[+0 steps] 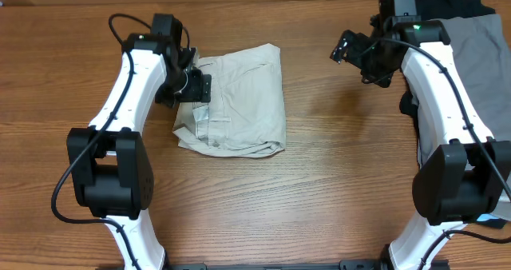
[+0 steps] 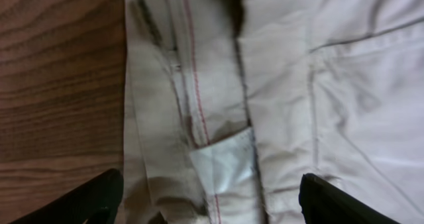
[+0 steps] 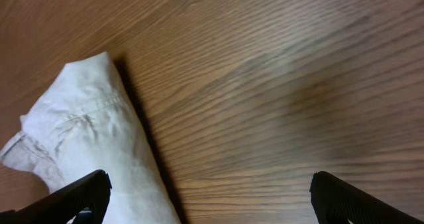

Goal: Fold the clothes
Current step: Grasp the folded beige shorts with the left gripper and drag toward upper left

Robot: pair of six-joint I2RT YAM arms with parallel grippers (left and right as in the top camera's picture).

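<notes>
the shorts (image 1: 235, 102) lie on the wood table (image 1: 319, 190). they are folded into a thick block and are light cream in colour.

the left gripper (image 1: 200, 88) sits right over the left edge of the shorts, about halfway along that edge. in the left wrist view its two black fingers (image 2: 93, 201) are spread far apart. one is over the wood just off the edge of the shorts and the other is over the cloth. nothing is pinched between them. i cannot tell if the tips touch the cloth. between them, on the shorts, is a small white label (image 2: 225, 166). a thin red thread line (image 2: 196, 85) runs along a seam just beside the label. a pocket seam shows on the shorts to the right of the label.

the right gripper (image 1: 347, 48) is well off to the right of the shorts, up by their top right corner, and it does not touch them. it is over bare wood. in the right wrist view its fingers are spread wide too, and they hold nothing. a corner of the shorts shows at the left of that view, with a dark shadow beside it.

far to the right of the shorts, past the right arm (image 1: 435, 102), lies a grey cloth (image 1: 483, 70). a black cloth (image 1: 447, 0) lies at its top edge.
</notes>
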